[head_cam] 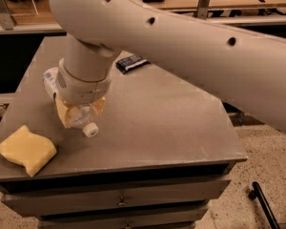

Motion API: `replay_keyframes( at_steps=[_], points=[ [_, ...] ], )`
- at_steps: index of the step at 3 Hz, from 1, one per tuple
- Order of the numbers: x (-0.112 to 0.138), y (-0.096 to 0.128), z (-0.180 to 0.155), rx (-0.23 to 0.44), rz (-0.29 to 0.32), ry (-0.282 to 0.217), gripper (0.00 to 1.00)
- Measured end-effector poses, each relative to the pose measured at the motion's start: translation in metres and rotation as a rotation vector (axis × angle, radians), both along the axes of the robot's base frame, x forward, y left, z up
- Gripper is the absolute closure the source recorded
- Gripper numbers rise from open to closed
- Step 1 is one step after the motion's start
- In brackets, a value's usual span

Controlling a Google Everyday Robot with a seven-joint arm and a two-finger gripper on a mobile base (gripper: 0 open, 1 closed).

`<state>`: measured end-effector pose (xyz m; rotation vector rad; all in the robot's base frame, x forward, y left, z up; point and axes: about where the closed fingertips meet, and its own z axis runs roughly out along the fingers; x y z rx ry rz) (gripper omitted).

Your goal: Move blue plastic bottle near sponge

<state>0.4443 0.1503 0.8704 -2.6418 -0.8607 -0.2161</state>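
Observation:
The blue plastic bottle (80, 116) is a clear bottle with a white cap (90, 130) and a bluish-printed label (51, 81). It lies tilted, cap toward the front, between my gripper's yellowish pads (62, 113). My gripper (80, 112) hangs from the big white arm over the left part of the grey table (167, 123) and is shut on the bottle. The sponge (26, 149), a pale yellow foam block with wavy edges, lies at the table's front left corner, a short way left of and in front of the bottle.
A flat dark blue snack wrapper (131, 63) lies near the table's back middle. The table's front edge has drawers below it (119, 202). A black bar (263, 205) lies on the speckled floor at the right. Railings and shelving stand behind the table.

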Motion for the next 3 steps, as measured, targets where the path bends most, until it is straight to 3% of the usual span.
replay_keyframes(
  at_steps=[1, 2, 3],
  points=[
    [-0.031, 0.007, -0.006, -0.078, 0.212, -0.012, 1.0],
    [-0.055, 0.014, -0.009, -0.129, 0.383, -0.016, 0.98],
    [-0.054, 0.015, -0.009, -0.125, 0.372, -0.018, 0.75]
  ],
)
